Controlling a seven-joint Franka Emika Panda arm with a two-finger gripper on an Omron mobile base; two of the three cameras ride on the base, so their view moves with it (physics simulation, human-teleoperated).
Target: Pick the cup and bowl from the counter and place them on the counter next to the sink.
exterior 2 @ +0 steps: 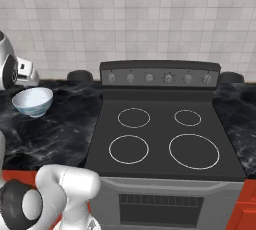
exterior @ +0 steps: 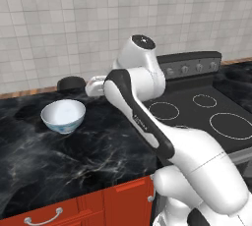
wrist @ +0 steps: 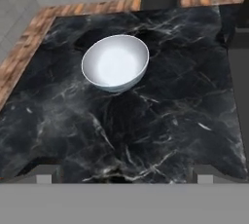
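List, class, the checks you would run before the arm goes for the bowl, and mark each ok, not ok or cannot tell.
1. Bowl upright, sitting on the counter: ok.
2. Bowl empty, white inside: ok.
3. Gripper open, holding nothing: ok; the finger tips stand far apart at the bottom of the hand view.
4. Gripper above the counter short of the bowl, black marble between them: ok.
5. Room around the bowl: ok; the dark round object by the wall stands apart from it.
6. Bowl away from the stovetop: ok.
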